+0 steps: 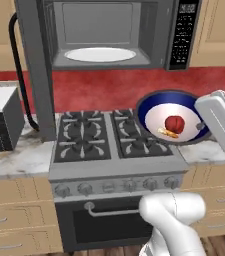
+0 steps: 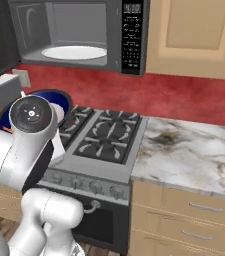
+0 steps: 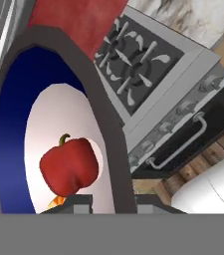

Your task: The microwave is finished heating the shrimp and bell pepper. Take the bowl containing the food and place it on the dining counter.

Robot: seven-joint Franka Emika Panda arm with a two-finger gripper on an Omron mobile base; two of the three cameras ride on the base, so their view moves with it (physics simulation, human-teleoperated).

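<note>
The bowl (image 1: 170,117) was held by its rim in the closed pincer (image 3: 112,203), tilted above the stove (image 1: 111,142); levelling it was advised so the pepper (image 1: 174,123) stayed put

Even, flat rendered light across all three views; we find no single source and no hard cast shadows. The microwave (image 1: 109,35) cavity reads dimmer toward its back wall, with the turntable (image 1: 100,54) bright at 6 o'clock inside it. The marble counter (image 2: 194,150) is bright without glare. Base views are soft and low in resolution; burner grates on the stove (image 1: 114,140) blur slightly. In the hand view the bowl (image 3: 14,99) rim stretches strongly from 12 toward 6 o'clock; the bell pepper (image 3: 69,166) stays fairly crisp.
</note>
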